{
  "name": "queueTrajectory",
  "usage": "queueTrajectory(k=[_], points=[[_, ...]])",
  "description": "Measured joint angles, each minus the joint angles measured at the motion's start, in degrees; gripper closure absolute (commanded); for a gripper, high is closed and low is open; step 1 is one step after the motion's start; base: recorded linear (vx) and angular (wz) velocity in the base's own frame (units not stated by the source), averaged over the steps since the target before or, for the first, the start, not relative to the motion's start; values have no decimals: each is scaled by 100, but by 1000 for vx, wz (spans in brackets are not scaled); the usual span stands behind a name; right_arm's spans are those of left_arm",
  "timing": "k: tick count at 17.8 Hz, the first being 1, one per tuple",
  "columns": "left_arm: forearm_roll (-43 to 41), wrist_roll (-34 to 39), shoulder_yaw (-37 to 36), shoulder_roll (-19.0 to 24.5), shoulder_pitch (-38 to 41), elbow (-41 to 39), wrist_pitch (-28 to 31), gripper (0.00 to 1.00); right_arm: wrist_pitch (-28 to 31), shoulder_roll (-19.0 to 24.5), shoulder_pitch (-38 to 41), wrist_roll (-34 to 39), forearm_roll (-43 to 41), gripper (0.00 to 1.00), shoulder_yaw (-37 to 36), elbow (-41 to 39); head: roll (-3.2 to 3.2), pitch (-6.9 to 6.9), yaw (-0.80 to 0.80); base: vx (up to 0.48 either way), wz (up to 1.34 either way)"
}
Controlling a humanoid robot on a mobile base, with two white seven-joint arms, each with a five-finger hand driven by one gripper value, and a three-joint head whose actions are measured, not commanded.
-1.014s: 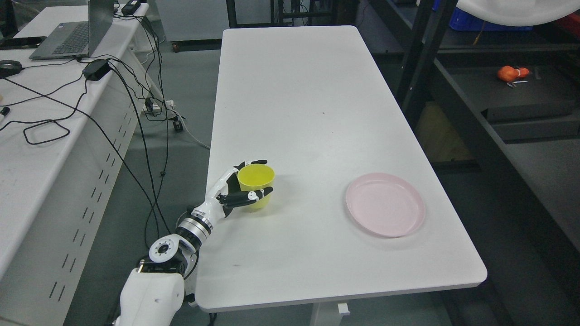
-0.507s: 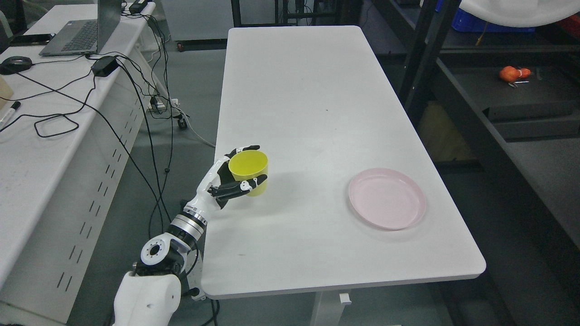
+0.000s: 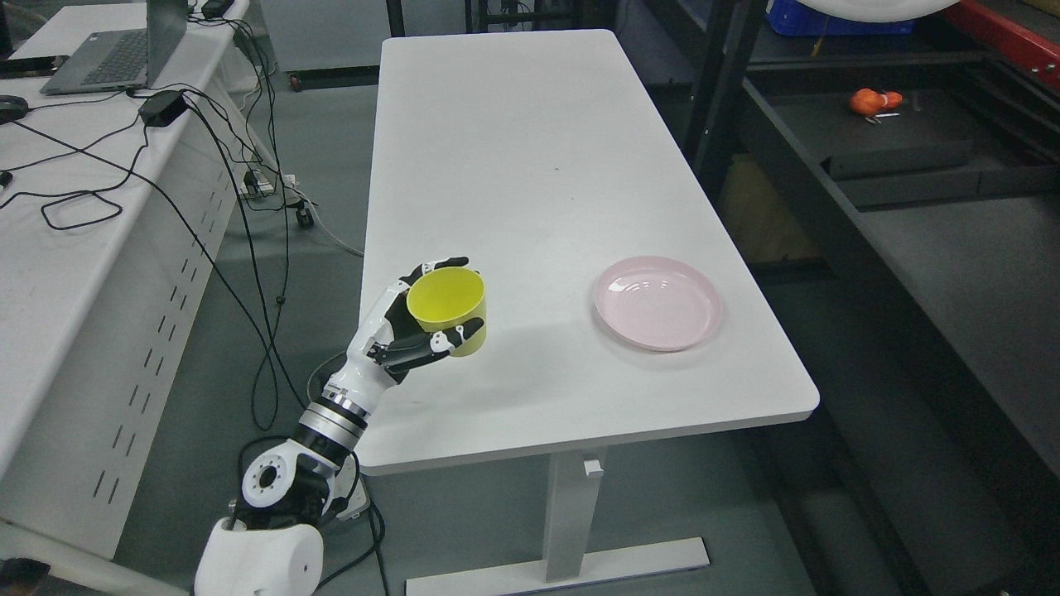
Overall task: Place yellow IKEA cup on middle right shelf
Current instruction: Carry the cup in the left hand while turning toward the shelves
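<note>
My left hand (image 3: 431, 319) is shut on the yellow cup (image 3: 448, 306), holding it upright a little above the near left part of the white table (image 3: 513, 165). The thumb wraps the cup's front and the other fingers curl round its back. The cup is empty, and its mouth tilts slightly toward me. The dark shelf rack (image 3: 927, 240) stands to the right of the table. My right arm is out of view.
A pink plate (image 3: 658, 302) lies on the table's near right part. An orange object (image 3: 869, 101) sits on a far shelf board. At the left stands a white bench (image 3: 50, 248) with a laptop (image 3: 116, 54) and trailing cables.
The cup has come up off the table in my left hand. The whole picture has shifted, so the camera has moved back and the table's near edge and leg now show.
</note>
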Motion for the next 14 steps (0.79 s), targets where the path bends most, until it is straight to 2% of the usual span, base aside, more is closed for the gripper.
queueTrajectory(k=[7,14], points=[[43,0,-6,-1,257,-502,4,100,0,0,0,0,0,1,0,0,0,0,0,-253,-520],[53,0,-88,-1,484,-807,7,99,0,0,1,0,0,1,0,0,0,0,0,-283,-971]])
